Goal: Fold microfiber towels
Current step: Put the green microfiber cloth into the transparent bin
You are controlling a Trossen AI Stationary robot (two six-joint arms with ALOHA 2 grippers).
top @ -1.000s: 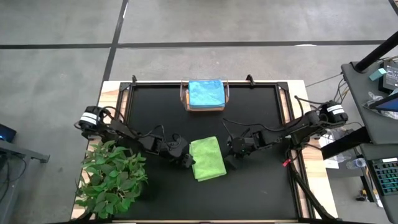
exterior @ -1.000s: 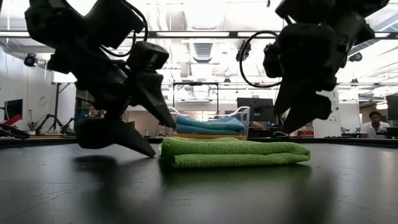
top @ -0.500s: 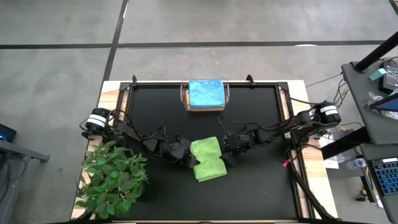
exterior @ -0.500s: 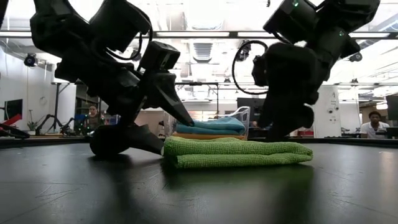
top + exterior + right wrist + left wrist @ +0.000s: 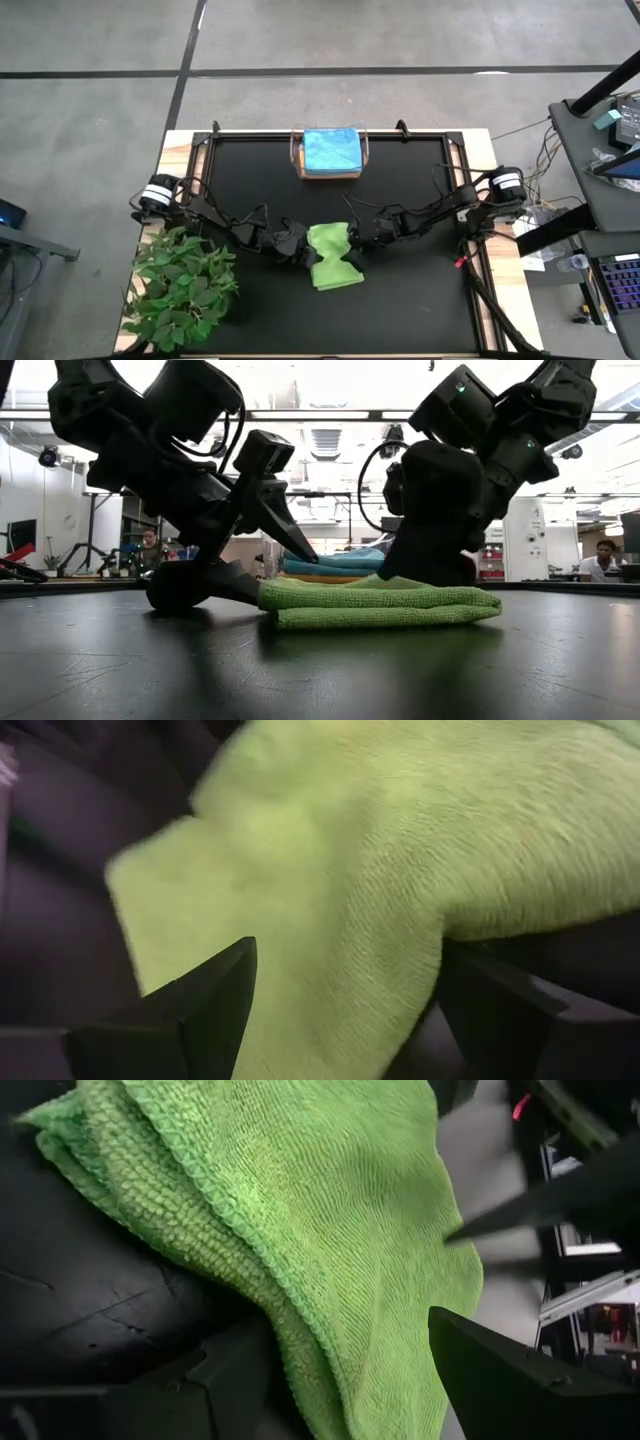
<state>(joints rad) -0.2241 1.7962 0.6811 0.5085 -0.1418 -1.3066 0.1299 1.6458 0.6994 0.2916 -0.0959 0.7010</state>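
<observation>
High view showed a black table [image 5: 420, 290] with a folded lime green towel [image 5: 333, 257] lying near its middle, pinched in at its waist where both arms met it from opposite sides. The left gripper [image 5: 300, 252] had come in low from the left edge and sat against the towel's left side; in the left wrist view its two dark fingers [image 5: 520, 1380] stood wide apart with the lime green towel [image 5: 300, 1210] lying between and ahead of them, layered folds showing along one edge. Nothing there showed the fingers closed on the cloth. The right gripper [image 5: 357, 234] reached in from the right and touched the towel's upper right side; the right wrist view showed its fingers [image 5: 190, 1010] likewise spread wide, with the towel [image 5: 400, 870] filling the gap in front, not clamped. Low view had the towel [image 5: 380, 604] flat on the table as a thick folded pad, the left gripper [image 5: 270, 560] angled down at one end with one finger above the cloth and one at table level, and the right gripper [image 5: 430, 565] pressed down near the pad's middle. At the far edge of the table a clear bin [image 5: 297, 158] held a light blue towel [image 5: 331, 150] on top of a stack. A leafy green plant [image 5: 182, 285] stood at the near left corner, beside the left arm.
</observation>
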